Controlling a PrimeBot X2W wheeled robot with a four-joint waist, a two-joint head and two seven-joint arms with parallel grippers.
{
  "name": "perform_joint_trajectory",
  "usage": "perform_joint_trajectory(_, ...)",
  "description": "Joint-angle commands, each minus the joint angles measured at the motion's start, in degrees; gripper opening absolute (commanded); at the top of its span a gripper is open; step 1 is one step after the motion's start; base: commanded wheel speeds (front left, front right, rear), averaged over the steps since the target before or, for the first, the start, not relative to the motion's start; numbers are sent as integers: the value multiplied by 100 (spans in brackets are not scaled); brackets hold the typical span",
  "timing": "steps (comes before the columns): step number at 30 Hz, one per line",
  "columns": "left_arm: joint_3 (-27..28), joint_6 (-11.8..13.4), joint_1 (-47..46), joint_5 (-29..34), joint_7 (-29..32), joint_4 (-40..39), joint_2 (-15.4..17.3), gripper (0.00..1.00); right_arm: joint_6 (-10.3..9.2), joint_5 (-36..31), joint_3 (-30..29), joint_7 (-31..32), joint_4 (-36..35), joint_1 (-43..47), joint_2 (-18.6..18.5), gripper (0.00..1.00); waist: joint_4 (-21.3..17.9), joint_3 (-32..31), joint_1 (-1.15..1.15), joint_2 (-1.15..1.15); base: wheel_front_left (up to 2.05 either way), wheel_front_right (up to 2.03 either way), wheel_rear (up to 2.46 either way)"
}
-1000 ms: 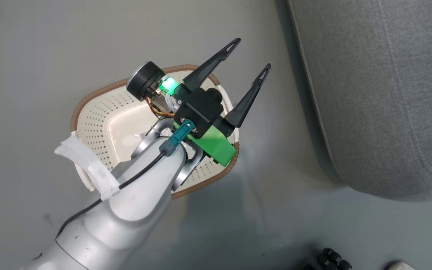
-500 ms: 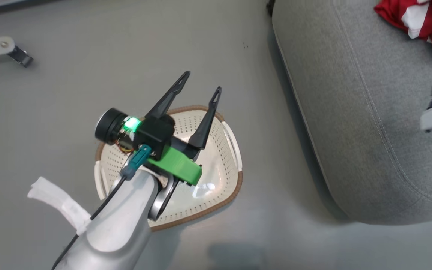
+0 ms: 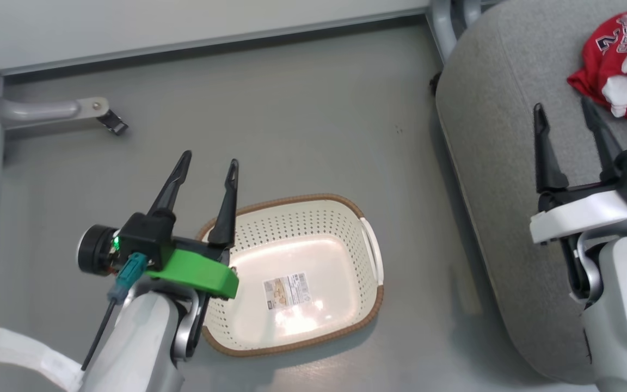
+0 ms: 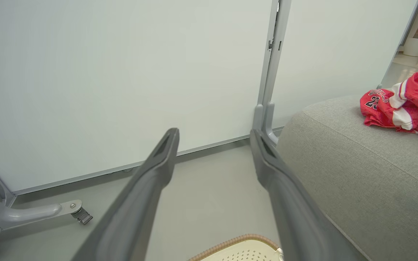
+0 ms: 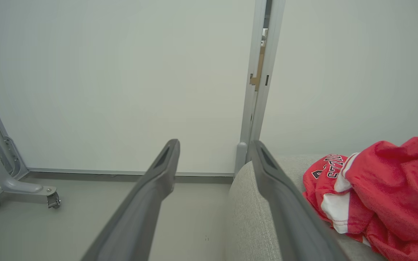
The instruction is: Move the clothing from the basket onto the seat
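Observation:
The basket (image 3: 302,220) stands on the grey floor, oval and cream-white with a brown rim, with just a label sticker (image 3: 287,290) on its bottom. Red clothing (image 3: 615,71) with white trim lies in a heap on the grey seat (image 3: 498,163). My left gripper (image 3: 209,161) hovers open over the basket's left edge, nothing between its fingers. Over the seat, my right gripper (image 3: 561,106) is open a little short of the clothing. The left wrist view has the left gripper (image 4: 214,133), the basket rim (image 4: 238,241), the seat (image 4: 339,163) and the clothing (image 4: 401,105). The right wrist view has the right gripper (image 5: 214,143) beside the clothing (image 5: 386,192).
A pale partition wall (image 3: 183,16) runs along the back of the floor. Its grey foot with a caster (image 3: 96,111) juts out at the left. A grey upright post (image 4: 270,72) stands at the seat's far corner. Open floor lies between basket and seat.
The head camera has shifted, bringing the wall, the clothing and my right gripper into view. My left gripper has swung from over the basket's middle to its left edge.

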Motion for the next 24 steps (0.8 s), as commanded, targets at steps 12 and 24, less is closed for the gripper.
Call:
perform_joint_trajectory(12, 883, -55, 718, 252, -1, -202, -172, 100, -4, -209, 435, -13, -433, 675, 379, 100, 552, -685, 0, 0, 0, 0, 0)
perform_joint_trajectory(24, 1365, -158, 1176, 476, -1, -310, -347, 100, -4, -273, 280, -13, -852, 1547, 595, 100, 658, -1000, 0, 0, 0, 0, 0)
